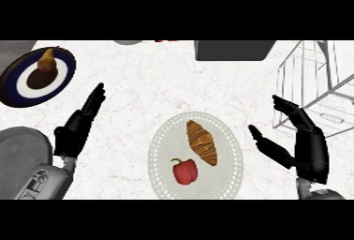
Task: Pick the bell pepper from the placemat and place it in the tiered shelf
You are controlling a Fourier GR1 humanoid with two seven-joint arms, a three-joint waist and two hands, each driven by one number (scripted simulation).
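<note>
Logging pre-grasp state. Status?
Both hands open: left hand, right hand. Bell pepper on placemat, untouched. Croissant beside it. Tiered shelf right.

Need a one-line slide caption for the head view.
Red bell pepper beside croissant on placemat; both hands open, tiered shelf at right.

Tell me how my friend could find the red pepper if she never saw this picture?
Look at the round white placemat in the middle of the marble counter, between the two black hands. Two foods lie on it: the bell pepper sits at the near, lower-left part, beside a long brown croissant. It is the small, shiny red one with a stem.
</note>
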